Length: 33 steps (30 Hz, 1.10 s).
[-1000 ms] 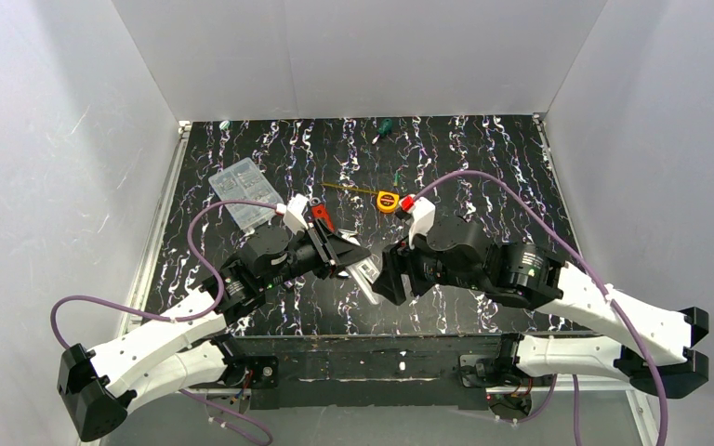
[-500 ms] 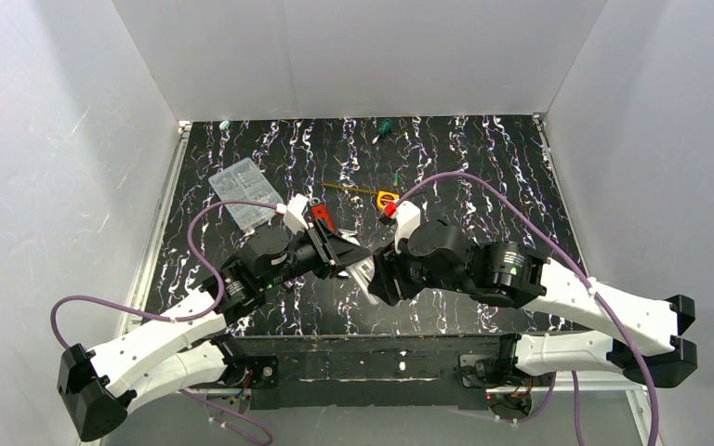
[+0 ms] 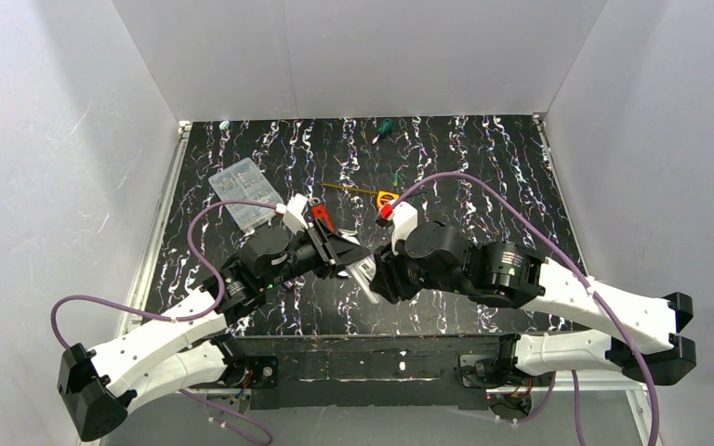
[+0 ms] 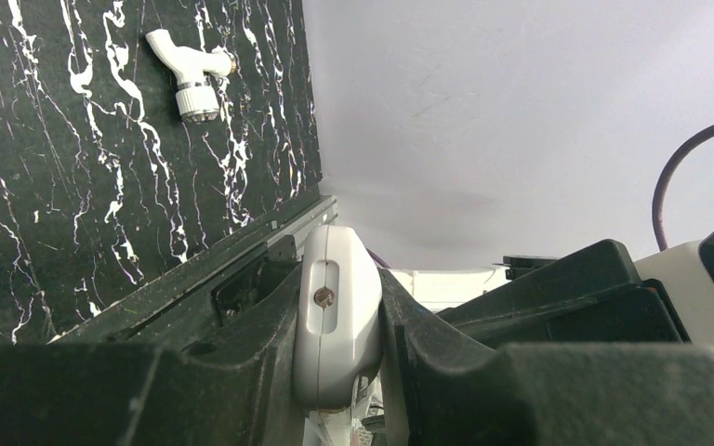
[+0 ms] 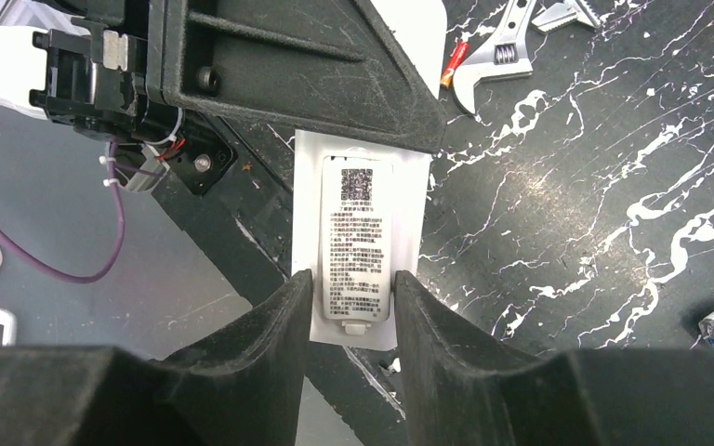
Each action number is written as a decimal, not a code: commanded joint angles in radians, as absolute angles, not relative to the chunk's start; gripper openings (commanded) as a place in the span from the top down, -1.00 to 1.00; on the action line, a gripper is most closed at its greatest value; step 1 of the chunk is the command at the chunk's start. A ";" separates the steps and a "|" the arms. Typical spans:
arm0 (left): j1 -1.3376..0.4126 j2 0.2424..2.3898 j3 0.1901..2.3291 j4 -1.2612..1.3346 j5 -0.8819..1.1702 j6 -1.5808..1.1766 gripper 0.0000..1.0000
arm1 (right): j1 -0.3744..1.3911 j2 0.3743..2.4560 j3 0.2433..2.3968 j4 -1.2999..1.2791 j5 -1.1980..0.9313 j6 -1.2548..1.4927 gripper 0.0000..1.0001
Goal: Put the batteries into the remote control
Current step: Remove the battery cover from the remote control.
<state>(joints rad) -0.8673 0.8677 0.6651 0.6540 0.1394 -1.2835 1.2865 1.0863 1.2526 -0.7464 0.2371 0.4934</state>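
Observation:
My left gripper (image 3: 353, 265) is shut on the white remote control (image 3: 364, 276) and holds it above the table's near middle. In the left wrist view the remote control (image 4: 335, 316) sits edge-on, pinched by my left gripper (image 4: 335, 297). The right wrist view shows the remote control (image 5: 360, 242) from the back, its labelled battery cover in place. My right gripper (image 5: 353, 279) straddles the free end, a finger against each long edge. From above, my right gripper (image 3: 383, 279) meets the left one tip to tip. The batteries are out of view.
A white tap-shaped piece (image 4: 189, 72) lies on the black marbled table. A clear plastic box (image 3: 242, 190) sits at the back left. A yellow tape measure (image 3: 387, 198) and a green screwdriver (image 3: 384, 126) lie farther back. A silver wrench (image 5: 495, 58) lies beyond the remote.
My right arm has swung left toward the remote, and its jaws have narrowed onto the remote's free end. The left arm and its grip have not moved.

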 commanded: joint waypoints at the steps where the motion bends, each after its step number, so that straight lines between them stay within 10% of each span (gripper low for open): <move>1: -0.871 0.854 0.666 0.718 0.150 -1.287 1.00 | 1.293 1.077 1.289 -0.744 0.265 0.476 0.13; 23: -0.871 0.814 0.697 0.574 0.136 -1.214 1.00 | 1.291 0.934 1.202 -0.732 0.285 0.484 0.42; 33: -0.871 0.760 0.694 0.519 0.123 -1.194 1.00 | 0.970 0.948 1.023 -0.690 0.194 0.486 0.46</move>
